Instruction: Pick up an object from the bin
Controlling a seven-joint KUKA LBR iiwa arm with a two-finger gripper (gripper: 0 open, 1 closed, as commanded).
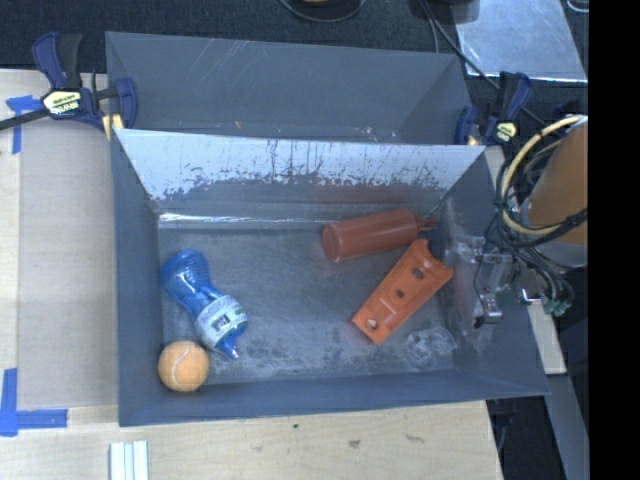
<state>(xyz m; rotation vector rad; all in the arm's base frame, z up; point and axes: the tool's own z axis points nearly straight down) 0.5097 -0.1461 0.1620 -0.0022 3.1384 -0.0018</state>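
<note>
My gripper [486, 288] hangs over the bin's right wall, just right of an orange flat bracket [400, 291] with small holes that lies slanted on the floor. A red-brown cylinder [371, 237] lies on its side behind the bracket, its right end close to the gripper. A small clear plastic piece [431, 346] rests on the floor below and left of the gripper.
A blue bottle [203, 301] with a white label lies at the left of the bin, and an orange ball [183, 365] sits in the front left corner. The arm with its orange cover and cables stands outside the right rim.
</note>
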